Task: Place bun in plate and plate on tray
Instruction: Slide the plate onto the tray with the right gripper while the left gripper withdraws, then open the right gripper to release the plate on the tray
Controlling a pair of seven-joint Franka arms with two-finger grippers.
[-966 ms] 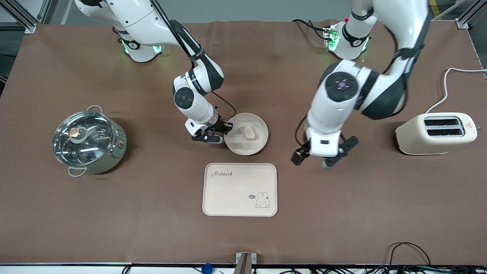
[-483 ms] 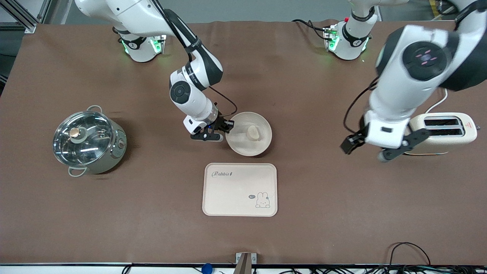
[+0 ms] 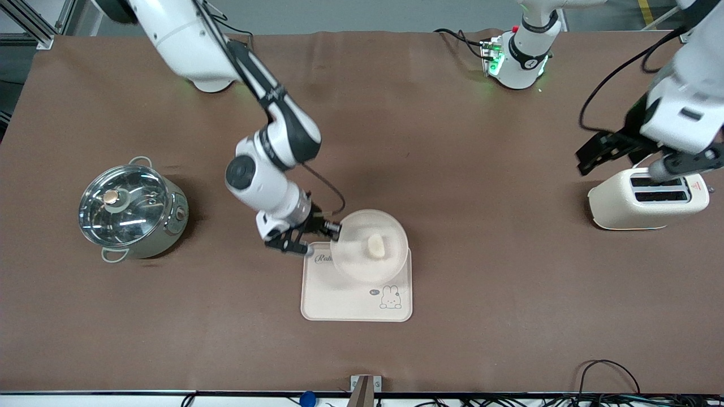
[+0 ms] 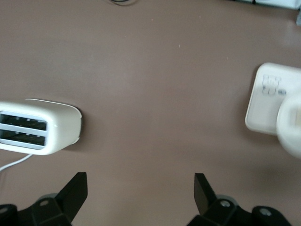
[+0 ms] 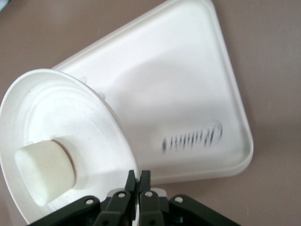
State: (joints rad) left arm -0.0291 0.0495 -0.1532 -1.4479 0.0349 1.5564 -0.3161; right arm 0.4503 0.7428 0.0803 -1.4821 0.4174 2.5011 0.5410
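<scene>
The round cream plate (image 3: 369, 261) is held up over the cream "Rabbit" tray (image 3: 339, 302), over the tray's edge farther from the front camera. The bun (image 3: 375, 246) lies in the plate. My right gripper (image 3: 330, 230) is shut on the plate's rim; in the right wrist view its jaws (image 5: 138, 179) pinch the rim of the plate (image 5: 56, 117), with the bun (image 5: 45, 170) inside and the tray (image 5: 178, 99) underneath. My left gripper (image 3: 622, 155) is open and empty, up over the toaster (image 3: 647, 198); in the left wrist view (image 4: 141, 186) it has bare table between its fingers.
A steel pot with a glass lid (image 3: 131, 207) stands toward the right arm's end of the table. The cream toaster (image 4: 37, 126) stands toward the left arm's end, its white cord running off the table edge.
My right gripper has carried the plate with the bun from the table to over the tray. My left arm has swung away and up toward the toaster.
</scene>
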